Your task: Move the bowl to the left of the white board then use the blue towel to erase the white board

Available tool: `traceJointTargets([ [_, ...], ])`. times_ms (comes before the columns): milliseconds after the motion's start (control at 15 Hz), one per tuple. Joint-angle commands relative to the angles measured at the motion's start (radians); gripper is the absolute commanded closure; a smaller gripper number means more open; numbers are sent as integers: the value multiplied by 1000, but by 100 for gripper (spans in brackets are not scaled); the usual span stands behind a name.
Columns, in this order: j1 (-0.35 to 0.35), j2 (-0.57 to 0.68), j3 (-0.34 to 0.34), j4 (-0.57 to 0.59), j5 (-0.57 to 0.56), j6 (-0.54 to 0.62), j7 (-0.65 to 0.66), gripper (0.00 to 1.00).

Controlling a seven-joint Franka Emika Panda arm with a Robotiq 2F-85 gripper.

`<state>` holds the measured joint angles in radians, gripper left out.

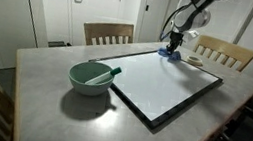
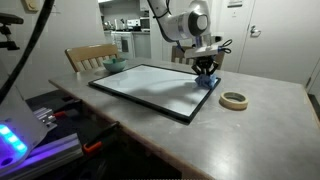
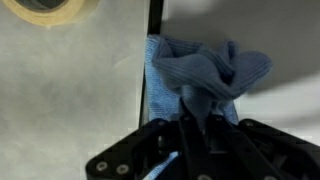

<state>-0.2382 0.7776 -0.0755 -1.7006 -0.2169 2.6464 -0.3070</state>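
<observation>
The pincer (image 1: pixel 173 49) stood down at the far right corner of the white board (image 1: pixel 155 80), pointing straight at the surface, and in the wrist view (image 3: pixel 195 108) its two dark fingers were drawn in on a fold of the blue towel (image 3: pixel 205 70), pinching the cloth between them. The towel was bunched into a soft heap under the tool and, as far as I could make out from that close view, it lay across the board's thin black frame (image 3: pixel 152 25), partly on the white face and partly over the edge. In both exterior views the cloth showed only as a small blue patch (image 1: pixel 170 55) (image 2: pixel 206 82) just beneath the pincer (image 2: pixel 205 74).

The board (image 2: pixel 150 88) lay flat on the grey table (image 1: pixel 51 105), taking up most of its middle. The bowl (image 1: pixel 91 77), pale mint green, sat on the table off the board's left side, just beside its far corner, with a pale green utensil piece (image 1: pixel 112 72) poking out over its rim toward the board. A roll of tape (image 2: pixel 234 100) lay flat on the table to the right of the board, near the towel but apart from it. Wooden chairs (image 1: pixel 108 32) stood along the far side of the table
</observation>
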Motion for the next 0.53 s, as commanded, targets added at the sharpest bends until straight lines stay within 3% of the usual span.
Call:
traceJointTargets([
  [0, -9, -2, 17, -4, 28, -16, -19, 64],
  [467, 17, -116, 21, -31, 13, -70, -27, 16],
])
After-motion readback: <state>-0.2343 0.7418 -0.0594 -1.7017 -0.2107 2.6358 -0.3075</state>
